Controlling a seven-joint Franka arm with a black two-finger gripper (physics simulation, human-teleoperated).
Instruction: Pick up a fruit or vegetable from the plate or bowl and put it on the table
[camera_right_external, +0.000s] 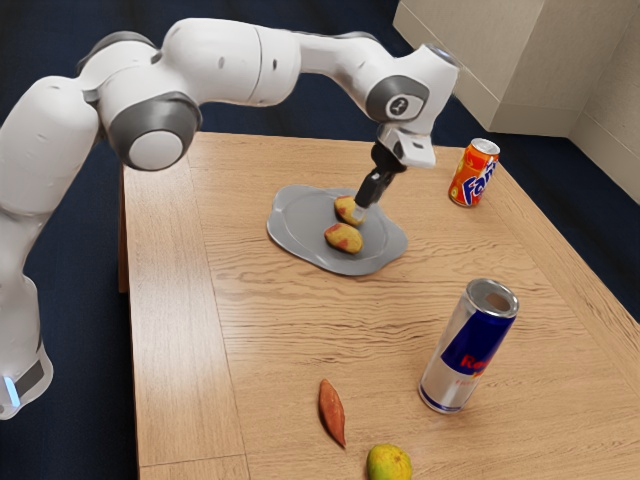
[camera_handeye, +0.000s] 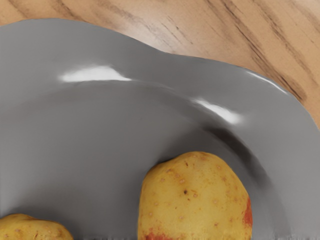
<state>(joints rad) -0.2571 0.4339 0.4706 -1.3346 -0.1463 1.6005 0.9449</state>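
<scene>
Your black fingers (camera_right_external: 362, 211) are low over the wavy-edged gray plate (camera_right_external: 295, 225), beside a rounded yellow potato with red patches (camera_right_external: 348, 208) lying on it; you can't tell whether they're spread or pinching. If they meet it off-centre, it could roll into the second yellow potato (camera_right_external: 344, 238). Go too deep and you could drag the plate across the wooden bench (camera_right_external: 280, 340).

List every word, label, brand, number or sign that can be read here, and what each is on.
"Re": tall blue-and-silver can; the word runs on around its side, and the smaller print below is too blurred to read.
"Fanta", as best I can tell: orange can.
Round mark on my arm: too small to read.
</scene>
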